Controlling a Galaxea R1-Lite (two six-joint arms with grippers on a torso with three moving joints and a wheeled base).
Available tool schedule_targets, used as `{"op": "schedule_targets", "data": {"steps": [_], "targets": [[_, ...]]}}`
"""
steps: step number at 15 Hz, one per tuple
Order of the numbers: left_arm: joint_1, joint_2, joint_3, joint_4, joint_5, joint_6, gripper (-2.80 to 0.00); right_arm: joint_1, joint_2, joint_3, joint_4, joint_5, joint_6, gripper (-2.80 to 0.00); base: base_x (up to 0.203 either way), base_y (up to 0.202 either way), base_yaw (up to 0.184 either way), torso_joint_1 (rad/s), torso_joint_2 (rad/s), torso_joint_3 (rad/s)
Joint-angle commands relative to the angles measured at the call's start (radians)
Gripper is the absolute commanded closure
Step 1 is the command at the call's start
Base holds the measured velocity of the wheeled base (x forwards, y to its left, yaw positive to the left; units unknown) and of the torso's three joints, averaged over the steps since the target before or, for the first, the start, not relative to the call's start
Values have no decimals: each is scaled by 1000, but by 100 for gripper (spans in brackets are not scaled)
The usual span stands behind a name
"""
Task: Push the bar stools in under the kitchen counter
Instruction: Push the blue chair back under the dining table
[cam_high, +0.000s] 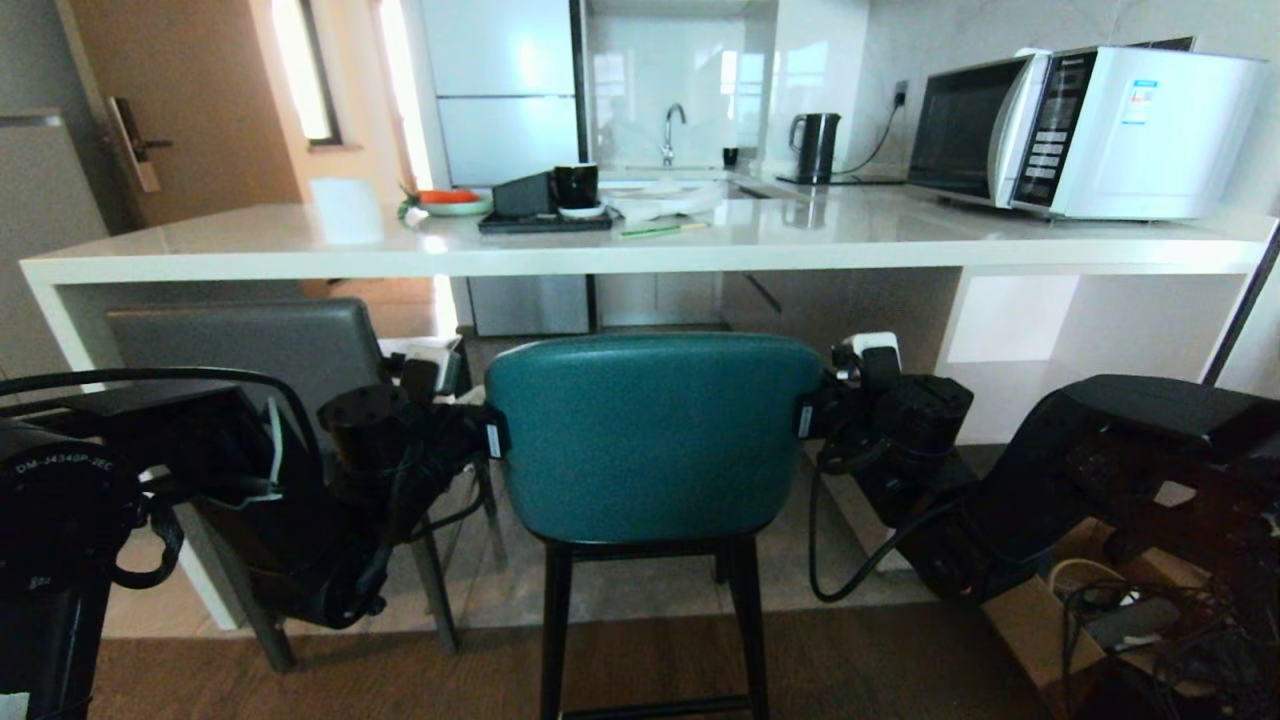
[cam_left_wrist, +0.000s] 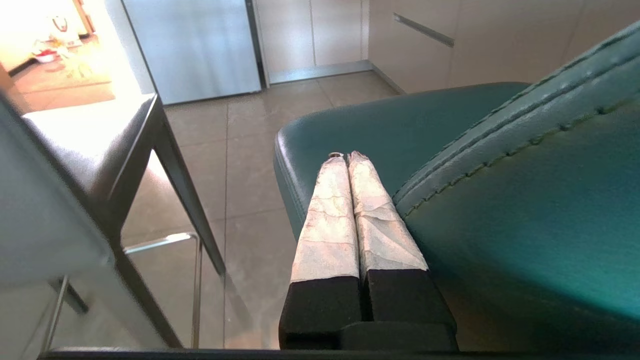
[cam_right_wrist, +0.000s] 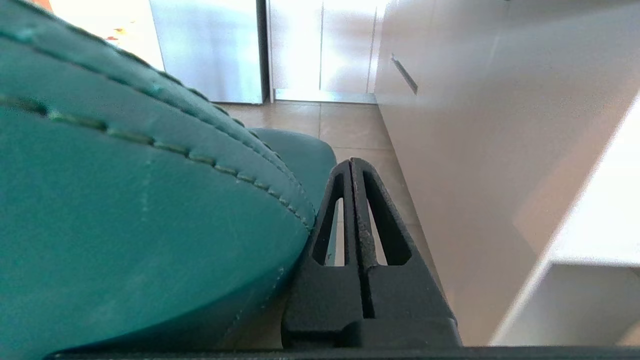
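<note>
I've got both hands on the teal stool (cam_high: 655, 440), one at each side edge of its curved back. Left hand (cam_left_wrist: 345, 157) is clenched, taped fingers (cam_left_wrist: 327, 220) pressed together, grasping nothing, lying along the left edge of the backrest just beside the stitched seam. Right hand (cam_right_wrist: 353, 162) is the same: clenched, empty, alongside the right edge of the back. So I'm bracketing the backrest, not gripping it.

Teal stool sits front and centre before the bench (cam_high: 640, 245). In the wrist views its seat reaches toward the far cabinets, but I judge it's not fully home: in the head view the back is well near of the bench's front edge, black legs on the dark floor on my side.

Grey stool (cam_high: 250, 350) is to the left, close to the bench's left end panel, its square back just below the bench edge. Looks further in than the teal one, though my left arm hides much of it, so I can't tell if it's fully in.

My read: grey one roughly placed, teal one mid-push. Left to do: drive the teal stool straight in, keeping both sides even so it doesn't twist toward the grey stool's legs.

Microwave (cam_high: 1090, 130) sits on the bench's right end and kettle (cam_high: 815, 145) on the far worktop, out of the way.
</note>
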Motion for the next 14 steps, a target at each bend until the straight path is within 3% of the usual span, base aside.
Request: {"op": "schedule_targets", "data": {"steps": [1,10,14], "targets": [[-31,2,0,-7,-5,1,0,4,2,1,-8,1,-1,0,194,0,1,9,-1,2],[-32,3,-21,0,-5,3,0,7,-7,8,-11,-2,-1,0,190,0,1,1,4,3],[-30,6,-64,55,-5,2,0,7,-9,9,-11,-3,-1,0,188,0,0,3,1,2]]}}
